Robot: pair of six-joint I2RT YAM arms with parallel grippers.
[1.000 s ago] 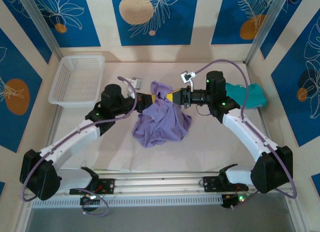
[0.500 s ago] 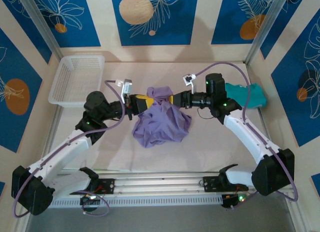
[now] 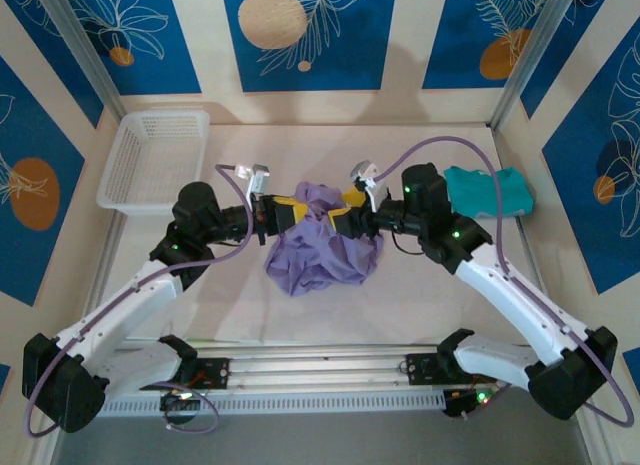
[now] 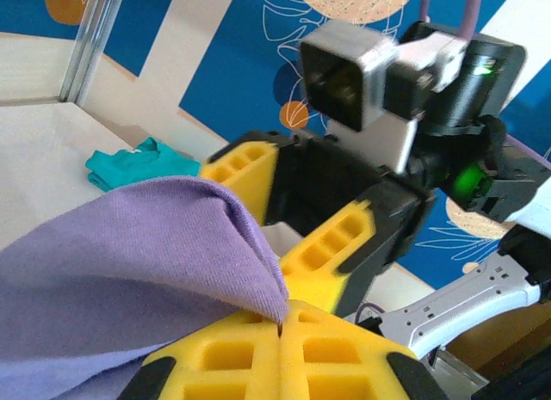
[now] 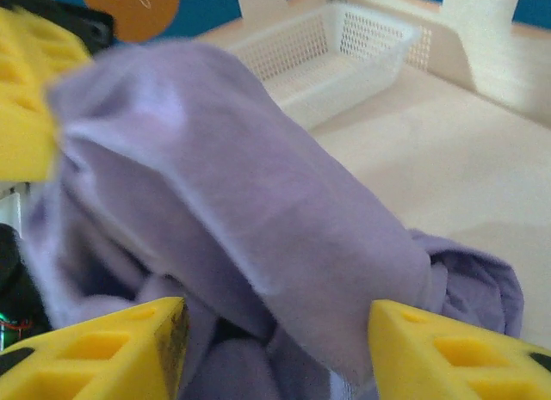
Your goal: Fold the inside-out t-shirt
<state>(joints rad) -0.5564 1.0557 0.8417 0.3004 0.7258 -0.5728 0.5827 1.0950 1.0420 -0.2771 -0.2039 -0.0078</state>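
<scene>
Lab test cell, blue printed panels [image 3: 340,45]

T-shirt [image 3: 322,250] between left gripper [image 3: 292,211] and right gripper [image 3: 345,205]; basket [image 3: 155,160] behind-left, smaller garment [image 3: 487,191] behind-right

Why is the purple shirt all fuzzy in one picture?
Right wrist view: the t-shirt sits right at the lens, so it blurs; the basket behind looks crisper. Left wrist view: its weave is sharp. Top view: even light.
</scene>
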